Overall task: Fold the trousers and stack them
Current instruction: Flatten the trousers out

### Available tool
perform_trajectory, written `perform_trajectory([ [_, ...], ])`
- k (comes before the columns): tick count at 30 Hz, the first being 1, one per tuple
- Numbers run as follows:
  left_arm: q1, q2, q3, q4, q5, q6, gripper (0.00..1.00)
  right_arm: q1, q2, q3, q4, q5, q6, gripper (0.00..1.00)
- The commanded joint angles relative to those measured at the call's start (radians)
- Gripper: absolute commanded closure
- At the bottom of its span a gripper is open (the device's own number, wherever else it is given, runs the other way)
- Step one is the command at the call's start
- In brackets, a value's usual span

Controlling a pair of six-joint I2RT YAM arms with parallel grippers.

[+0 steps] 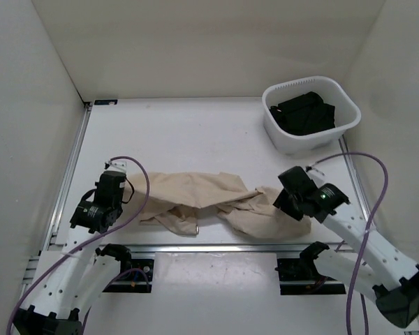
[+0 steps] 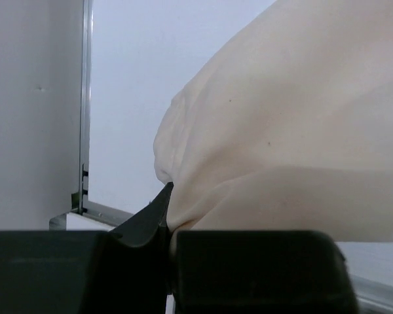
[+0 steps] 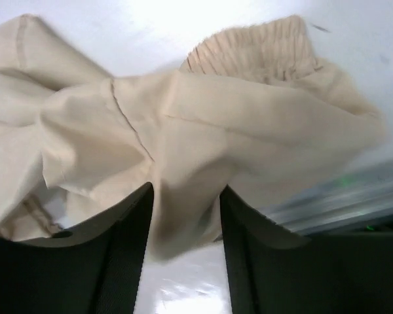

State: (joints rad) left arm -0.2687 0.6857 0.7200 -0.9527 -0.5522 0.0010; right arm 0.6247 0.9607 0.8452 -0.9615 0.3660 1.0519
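Note:
The beige trousers (image 1: 216, 199) lie crumpled along the table's near edge, stretching from left to right. My left gripper (image 1: 130, 185) is at their left end and is shut on a fold of the cloth (image 2: 281, 131), pinched between the black fingers (image 2: 144, 219). My right gripper (image 1: 279, 201) is over the right end, open, its fingers (image 3: 121, 242) apart with a hanging fold of the trousers (image 3: 183, 157) between them. The ribbed waistband (image 3: 255, 49) shows beyond the fold in the right wrist view.
A white basket (image 1: 293, 143) holding black garments (image 1: 304, 113) stands at the back right. A metal rail (image 1: 216, 247) runs along the near table edge, and another (image 1: 68, 167) along the left. White walls enclose the table.

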Motion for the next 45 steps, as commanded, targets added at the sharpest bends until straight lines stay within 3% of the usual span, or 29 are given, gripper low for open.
perform_trajectory([
  [1, 0.006, 0.009, 0.019, -0.099, -0.014, -0.001, 0.86, 0.001, -0.170, -0.151, -0.164, 0.011, 0.181, 0.41],
  [3, 0.006, -0.003, -0.007, -0.100, -0.002, -0.001, 0.86, 0.001, -0.274, -0.182, -0.164, 0.082, 0.192, 0.39],
  [5, 0.006, -0.003, -0.022, -0.100, -0.002, -0.001, 0.86, -0.008, -0.297, -0.157, -0.052, 0.178, 0.139, 0.46],
  [8, 0.006, 0.006, -0.022, -0.100, -0.002, -0.001, 0.86, -0.042, -0.177, -0.010, -0.002, 0.431, 0.047, 0.74],
  [9, 0.006, 0.017, -0.010, -0.100, 0.008, -0.001, 0.86, -0.054, -0.057, 0.041, -0.002, 0.492, 0.001, 0.89],
  [11, 0.006, 0.026, 0.002, -0.100, 0.008, -0.001, 0.86, -0.083, 0.069, 0.141, 0.024, 0.610, -0.054, 1.00],
  [15, 0.006, 0.026, 0.012, -0.100, 0.008, -0.001, 0.86, -0.219, 0.410, 0.368, 0.020, 0.593, -0.161, 1.00],
  [21, 0.006, 0.035, 0.012, -0.100, -0.003, -0.001, 0.86, -0.390, 0.654, 0.502, 0.098, 0.397, -0.253, 1.00],
  [33, 0.006, 0.090, 0.012, -0.069, -0.012, -0.001, 0.86, -0.467, 0.950, 0.764, 0.293, 0.264, -0.325, 1.00],
  [40, 0.025, 0.100, 0.012, -0.069, -0.022, -0.001, 0.86, -0.517, 1.139, 1.047, 0.228, 0.223, -0.338, 1.00],
  [45, 0.025, 0.100, 0.012, -0.069, -0.022, -0.001, 0.86, -0.517, 1.115, 1.060, 0.198, 0.153, -0.385, 1.00],
])
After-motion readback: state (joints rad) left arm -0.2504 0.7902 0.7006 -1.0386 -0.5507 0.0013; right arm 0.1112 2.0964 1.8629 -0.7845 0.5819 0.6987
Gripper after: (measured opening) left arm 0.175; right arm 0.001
